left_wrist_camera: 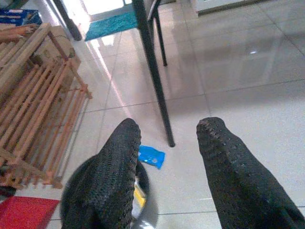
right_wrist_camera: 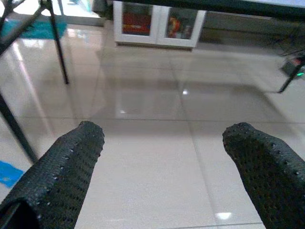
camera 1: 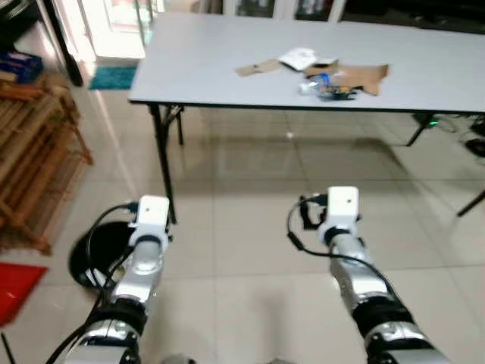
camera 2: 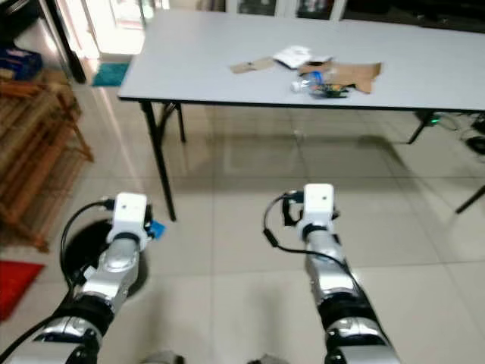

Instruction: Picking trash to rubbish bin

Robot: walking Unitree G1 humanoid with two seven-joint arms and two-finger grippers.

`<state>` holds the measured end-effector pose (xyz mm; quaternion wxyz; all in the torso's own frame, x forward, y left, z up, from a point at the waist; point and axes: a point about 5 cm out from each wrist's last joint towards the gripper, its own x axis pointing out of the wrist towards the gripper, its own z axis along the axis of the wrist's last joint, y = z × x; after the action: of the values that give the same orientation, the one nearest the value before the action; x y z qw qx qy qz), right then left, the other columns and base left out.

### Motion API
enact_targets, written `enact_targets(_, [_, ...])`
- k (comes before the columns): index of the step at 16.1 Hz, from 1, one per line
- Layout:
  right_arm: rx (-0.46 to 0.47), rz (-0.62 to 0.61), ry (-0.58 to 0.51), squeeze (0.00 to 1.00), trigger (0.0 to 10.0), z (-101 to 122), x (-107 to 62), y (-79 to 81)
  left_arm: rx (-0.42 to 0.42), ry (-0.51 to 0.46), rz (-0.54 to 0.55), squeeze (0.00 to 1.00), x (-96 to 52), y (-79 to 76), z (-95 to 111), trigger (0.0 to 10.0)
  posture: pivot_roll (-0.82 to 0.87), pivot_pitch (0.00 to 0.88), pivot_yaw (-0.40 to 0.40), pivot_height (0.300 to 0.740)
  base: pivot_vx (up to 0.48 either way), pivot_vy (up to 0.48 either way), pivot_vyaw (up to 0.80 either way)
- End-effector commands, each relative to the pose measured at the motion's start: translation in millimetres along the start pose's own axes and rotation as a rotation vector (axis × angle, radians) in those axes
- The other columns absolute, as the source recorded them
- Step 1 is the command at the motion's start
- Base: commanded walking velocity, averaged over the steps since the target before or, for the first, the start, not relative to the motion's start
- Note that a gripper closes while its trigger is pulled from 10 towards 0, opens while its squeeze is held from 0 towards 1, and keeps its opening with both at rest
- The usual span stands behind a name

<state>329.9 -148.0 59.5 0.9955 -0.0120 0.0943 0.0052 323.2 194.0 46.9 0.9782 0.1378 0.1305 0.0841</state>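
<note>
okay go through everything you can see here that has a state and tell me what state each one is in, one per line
Left gripper: open, empty, above the bin.
Right gripper: open, empty, over bare floor.
Rubbish bin: upright on the floor, some trash inside.
Blue wrapper: lying on the floor beside the bin, not inside.
Plastic bottle: lying on its side on the table.
Cardboard pieces: lying flat on the table.

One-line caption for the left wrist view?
Open left gripper above round black rubbish bin, blue wrapper on the tiled floor beside it.
</note>
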Motion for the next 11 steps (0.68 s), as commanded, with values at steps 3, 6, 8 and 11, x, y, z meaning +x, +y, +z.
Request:
enact_targets(3, [0.038,0.025,-0.009,0.0,10.0,1.9,0.1,9.4,0.004,0.015,0.029,0.0,0.0,8.9,-3.6,10.0,-0.01,0.119,-0.063,0.74,0.0,-0.394,0.42])
enact_targets(6, [0.033,0.028,-0.003,0.0,10.0,1.5,0.2,9.3,0.003,0.015,0.029,0.0,0.2,8.6,-3.4,10.0,-0.01,0.119,-0.062,0.74,0.0,-0.394,0.0])
enact_targets(8, [0.036,0.034,-0.001,0.0,10.0,0.8,-0.1,10.5,0.004,0.016,0.028,0.0,0.2,9.0,-3.5,10.0,-0.01,0.117,-0.061,0.74,0.0,-0.392,0.0])
enact_targets(11, [0.044,0.035,-0.002,0.0,10.0,0.2,-0.3,10.9,0.004,0.016,0.029,0.0,0.2,9.2,-3.7,10.0,-0.01,0.112,-0.059,0.74,0.0,-0.393,0.0])
